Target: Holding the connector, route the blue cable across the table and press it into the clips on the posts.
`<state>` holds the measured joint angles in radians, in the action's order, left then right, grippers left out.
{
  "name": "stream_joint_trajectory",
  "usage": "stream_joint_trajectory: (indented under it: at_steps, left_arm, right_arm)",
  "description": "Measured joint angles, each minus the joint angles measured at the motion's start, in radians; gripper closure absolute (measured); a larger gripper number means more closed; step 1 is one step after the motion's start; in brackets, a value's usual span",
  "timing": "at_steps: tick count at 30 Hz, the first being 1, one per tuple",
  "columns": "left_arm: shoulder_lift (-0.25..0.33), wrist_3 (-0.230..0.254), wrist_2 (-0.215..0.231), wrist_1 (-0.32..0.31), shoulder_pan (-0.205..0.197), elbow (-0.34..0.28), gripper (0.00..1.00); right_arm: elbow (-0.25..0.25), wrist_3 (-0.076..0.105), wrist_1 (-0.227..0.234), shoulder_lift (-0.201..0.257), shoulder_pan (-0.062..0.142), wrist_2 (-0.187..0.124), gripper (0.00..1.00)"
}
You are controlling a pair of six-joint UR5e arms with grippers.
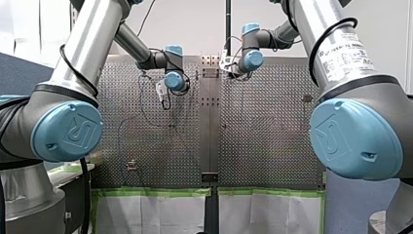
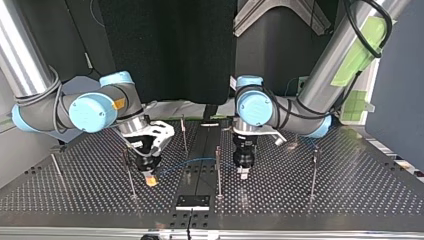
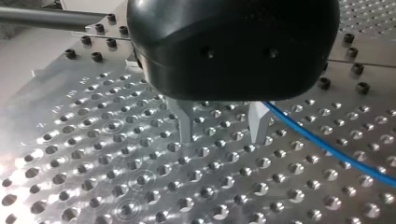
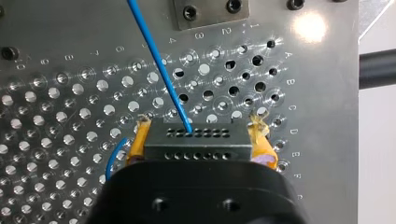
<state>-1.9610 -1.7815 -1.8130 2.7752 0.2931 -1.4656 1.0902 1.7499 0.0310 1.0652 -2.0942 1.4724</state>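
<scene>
In the right wrist view my right gripper [image 4: 198, 140] has its yellow pads [image 4: 262, 145] shut on a grey connector [image 4: 196, 139] with rows of small holes. The blue cable [image 4: 156, 60] leaves the connector's top face and runs away over the perforated plate. The top view has this gripper [image 2: 150, 179] low over the table at its left, and the cable [image 2: 187, 161] stretching to a thin post [image 2: 218, 170]. My left gripper [image 3: 222, 139] hovers just above the plate, its metal fingers [image 3: 185, 123] open with nothing between them. The cable [image 3: 322, 144] passes just outside one finger.
Several thin upright posts stand on the table, among them one [image 2: 131, 175] close beside my right gripper and another [image 2: 313, 172] at the top view's right. A black plate [image 2: 192, 202] lies at the table's near edge in that view. A bolted plate [image 4: 210, 11] lies ahead of the connector.
</scene>
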Motion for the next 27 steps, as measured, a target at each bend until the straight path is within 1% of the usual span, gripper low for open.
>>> stream_joint_trajectory:
  at_steps: [3,5,12,15,19,27]
  left_arm:
    - [0.0,0.001,-0.002,0.022,0.002,0.0,0.0]
    - [0.001,0.004,-0.011,0.042,0.003,0.0,0.0]
    - [0.005,0.004,-0.072,0.113,0.012,-0.003,0.0]
    - [0.021,0.001,-0.087,0.144,0.025,-0.016,0.0]
    - [0.057,-0.015,-0.089,0.168,0.043,-0.046,0.0]
    - [0.132,-0.036,-0.093,0.17,0.072,-0.119,0.0]
  right_arm:
    - [0.0,-0.002,-0.001,0.001,-0.001,0.0,1.0]
    - [0.0,-0.004,-0.003,0.003,-0.003,0.0,1.0]
    - [0.0,-0.007,-0.007,0.006,-0.004,0.002,1.0]
    - [0.0,-0.008,-0.009,0.008,-0.002,0.007,1.0]
    - [0.0,-0.009,-0.011,0.009,-0.002,0.013,1.0]
    - [0.0,-0.014,-0.019,0.009,-0.004,0.029,1.0]
